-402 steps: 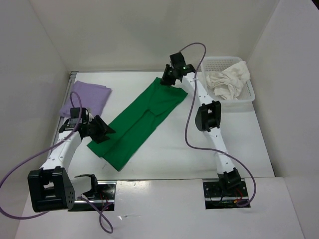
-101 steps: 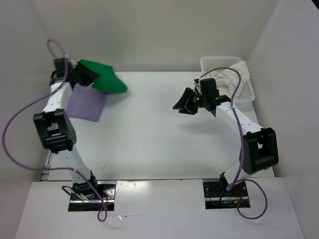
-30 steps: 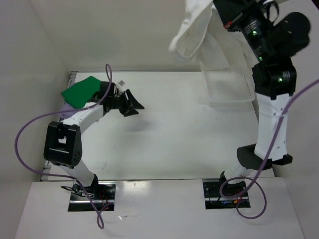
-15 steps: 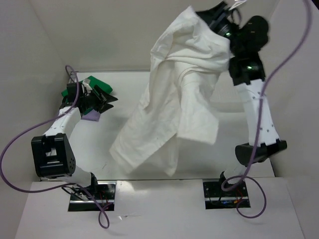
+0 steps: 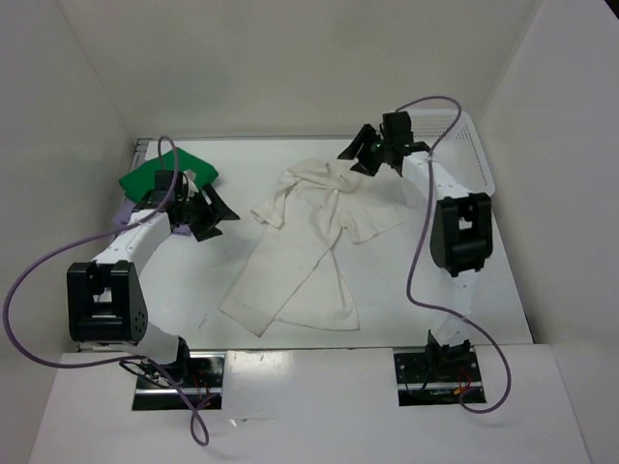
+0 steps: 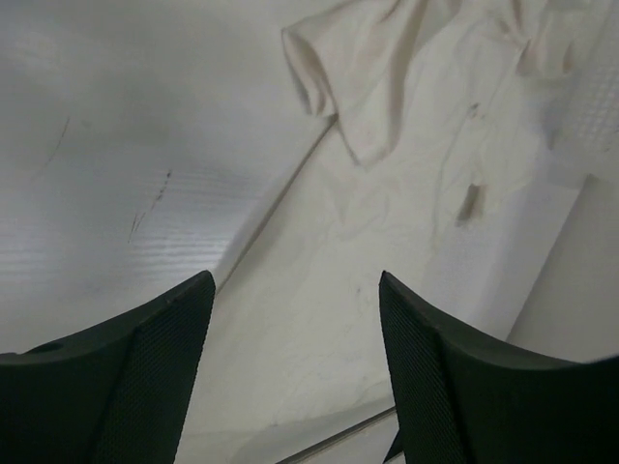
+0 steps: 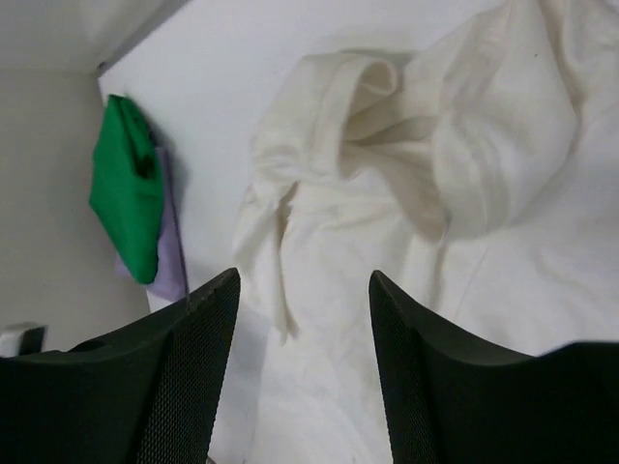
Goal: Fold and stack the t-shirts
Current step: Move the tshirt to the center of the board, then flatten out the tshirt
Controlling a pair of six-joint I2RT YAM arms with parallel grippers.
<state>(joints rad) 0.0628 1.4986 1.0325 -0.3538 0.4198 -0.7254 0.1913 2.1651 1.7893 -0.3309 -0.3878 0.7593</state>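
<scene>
The creamy white t-shirt (image 5: 309, 242) lies spread and rumpled across the middle of the table, also seen in the right wrist view (image 7: 416, 193) and the left wrist view (image 6: 406, 155). The folded green t-shirt (image 5: 150, 176) rests on the lavender t-shirt (image 5: 123, 215) at the far left; both show in the right wrist view, green (image 7: 126, 188) over lavender (image 7: 172, 261). My right gripper (image 5: 360, 159) hovers open over the white shirt's collar end, holding nothing. My left gripper (image 5: 221, 215) is open beside the stack, pointing toward the white shirt, nothing between its fingers.
A white mesh basket (image 5: 464, 145) stands at the back right corner, behind the right arm. White walls close the table on three sides. Both arm bases sit at the near edge.
The right arm swung the white shirt down from the air and let it go onto the table; its jaws opened. The left gripper moved slightly right from the green stack and opened wider.
</scene>
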